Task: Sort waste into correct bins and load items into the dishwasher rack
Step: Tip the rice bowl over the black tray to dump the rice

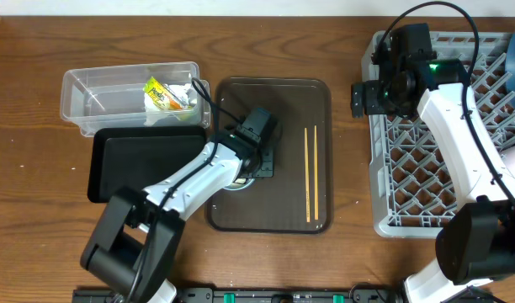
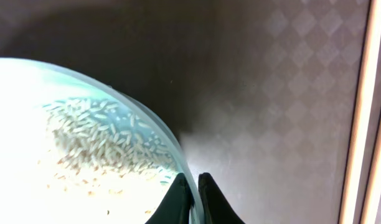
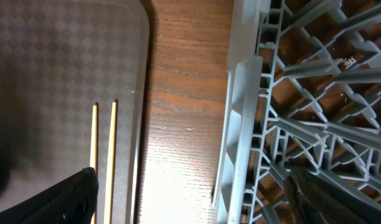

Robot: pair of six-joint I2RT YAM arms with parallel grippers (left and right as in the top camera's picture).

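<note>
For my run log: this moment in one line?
left gripper: shut on pale blue bowl | right gripper: open by grey plastic lattice rack | wooden chopsticks: on brown tray

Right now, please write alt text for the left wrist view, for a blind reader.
The left end effector pinches the rim of a pale blue bowl holding rice grains. The bowl sits on a brown tray, two chopsticks at right.
</note>
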